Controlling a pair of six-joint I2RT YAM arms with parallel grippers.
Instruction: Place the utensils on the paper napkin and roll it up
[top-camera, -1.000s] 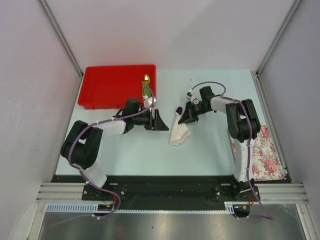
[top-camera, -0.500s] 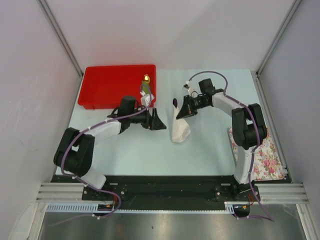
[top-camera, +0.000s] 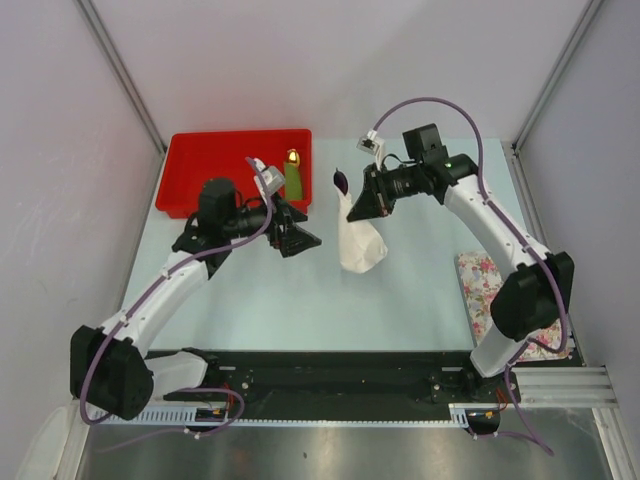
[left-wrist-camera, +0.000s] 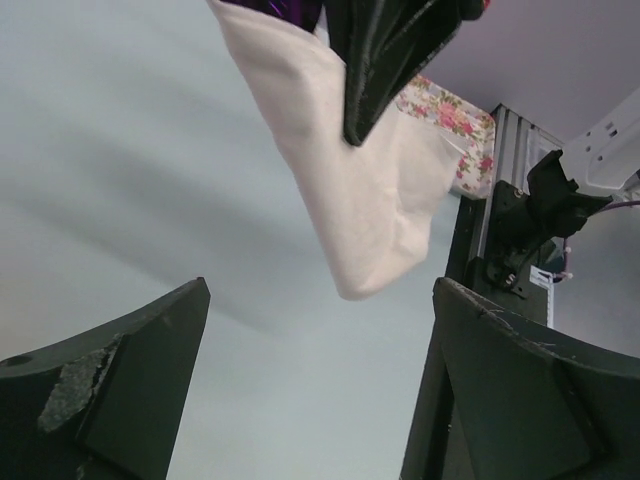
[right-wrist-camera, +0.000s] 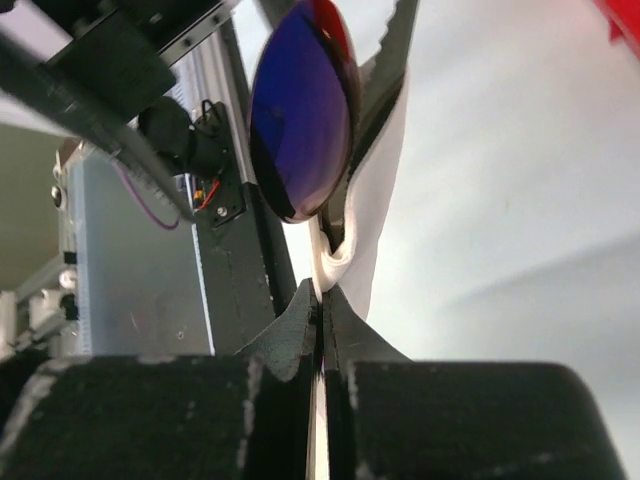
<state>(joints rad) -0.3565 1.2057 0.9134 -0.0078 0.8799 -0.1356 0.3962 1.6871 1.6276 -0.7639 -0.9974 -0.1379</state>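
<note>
We've got the paper napkin (top-camera: 362, 248) hanging from the right gripper (top-camera: 358, 208), which has its jaws pinched tight on the napkin's top edge near the middle of the table (top-camera: 300, 300). It's plain white and loosely folded over on itself like a soft wrap, narrow at the pinch and wider and rounded at the bottom. We can't tell if that bottom end touches the table. The spoon (top-camera: 340, 181) pokes its shiny purple bowl out the top, with the handle hidden inside. The left gripper (top-camera: 303, 232) sits just left of the napkin with its jaws spread wide, holding nothing. The red tray (top-camera: 200, 170) is behind it.
</note>
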